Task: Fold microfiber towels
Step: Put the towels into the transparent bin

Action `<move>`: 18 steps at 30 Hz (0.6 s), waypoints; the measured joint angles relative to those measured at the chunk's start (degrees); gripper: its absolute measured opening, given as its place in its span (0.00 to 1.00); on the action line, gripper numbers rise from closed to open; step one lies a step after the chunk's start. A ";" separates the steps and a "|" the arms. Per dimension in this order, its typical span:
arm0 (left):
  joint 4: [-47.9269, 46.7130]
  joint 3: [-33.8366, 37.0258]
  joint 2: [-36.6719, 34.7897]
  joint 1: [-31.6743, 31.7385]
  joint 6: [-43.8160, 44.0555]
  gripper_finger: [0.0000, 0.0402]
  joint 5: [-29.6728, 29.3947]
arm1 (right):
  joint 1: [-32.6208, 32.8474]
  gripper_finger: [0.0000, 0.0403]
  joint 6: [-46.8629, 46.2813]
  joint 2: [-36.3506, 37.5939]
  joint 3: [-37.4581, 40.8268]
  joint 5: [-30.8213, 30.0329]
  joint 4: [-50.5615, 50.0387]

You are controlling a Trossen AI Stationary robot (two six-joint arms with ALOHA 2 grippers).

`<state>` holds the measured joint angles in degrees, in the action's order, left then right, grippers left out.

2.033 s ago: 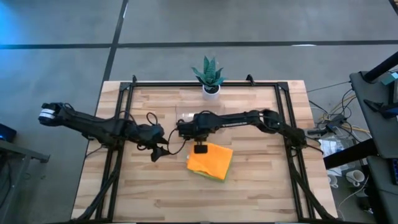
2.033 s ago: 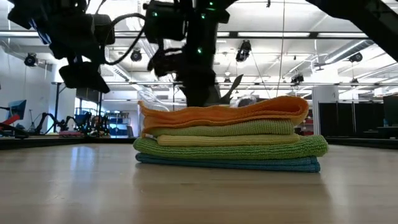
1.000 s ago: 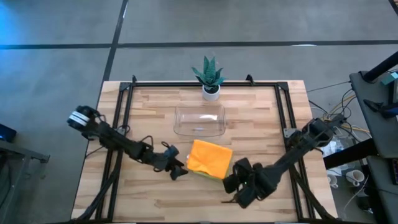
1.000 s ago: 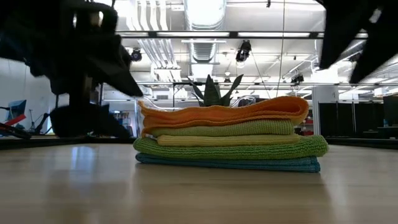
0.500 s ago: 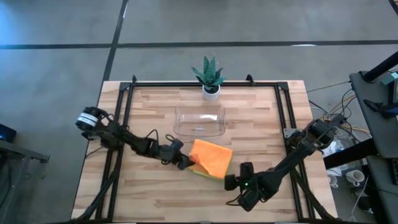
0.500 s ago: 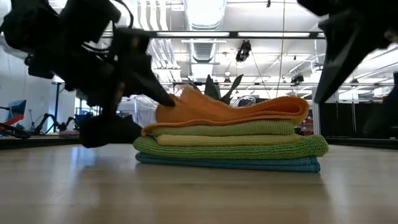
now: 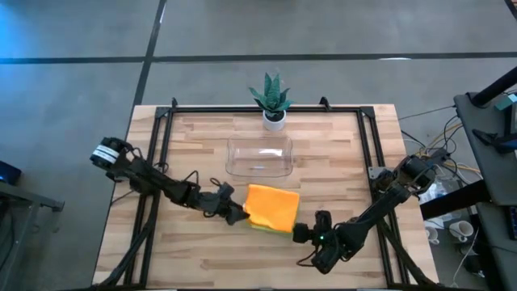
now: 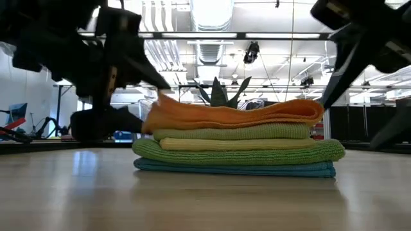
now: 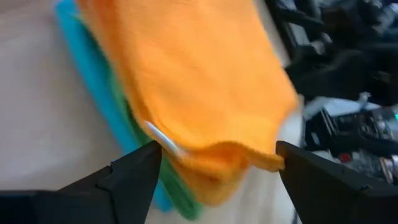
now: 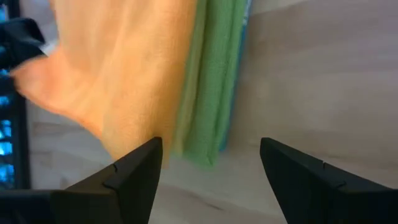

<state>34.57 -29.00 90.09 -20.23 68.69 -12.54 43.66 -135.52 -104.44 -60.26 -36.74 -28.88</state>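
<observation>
We are looking at a task that seems close to its end: all five microfiber towels [image 7: 272, 207] are lying folded in one stack near the middle of the counter [image 7: 339, 162], orange [image 8: 234, 115] on top, then lime green [image 8: 231, 133], yellow [image 8: 234, 144], a second lime green [image 8: 237, 154], and light blue [image 8: 234, 169] at the bottom. No loose cloth is showing anywhere else. What remains, as we judge it, is only squaring up the pile, since the orange layer is sitting a little raised at its 9 o'clock edge.

The left pincer [image 7: 235, 213] is reaching low across the counter to the stack's 9 o'clock side. Its fingers [image 9: 134, 174] are spread wide on either side of the stack's edge, closed on nothing. The right pincer [image 7: 308, 233] is lying low at the stack's 4 o'clock corner, its arm stretching back toward 3 o'clock. Its fingers [image 10: 134, 174] are also standing wide apart, framing the stack's edge without gripping it.

Both arms slope down to the counter, facing each other across the pile.
</observation>
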 joint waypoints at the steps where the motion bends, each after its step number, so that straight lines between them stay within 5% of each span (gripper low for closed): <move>1: -0.25 0.01 0.49 0.55 0.53 0.75 0.11 | -0.44 0.66 0.00 0.00 0.49 -0.28 1.01; 18: 5.08 -0.43 5.82 1.64 5.24 0.75 3.11 | -4.49 0.66 0.84 0.72 6.49 -0.54 8.34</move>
<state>39.65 -29.43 95.90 -18.59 73.93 -9.44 39.17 -134.68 -103.72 -53.76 -37.29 -20.55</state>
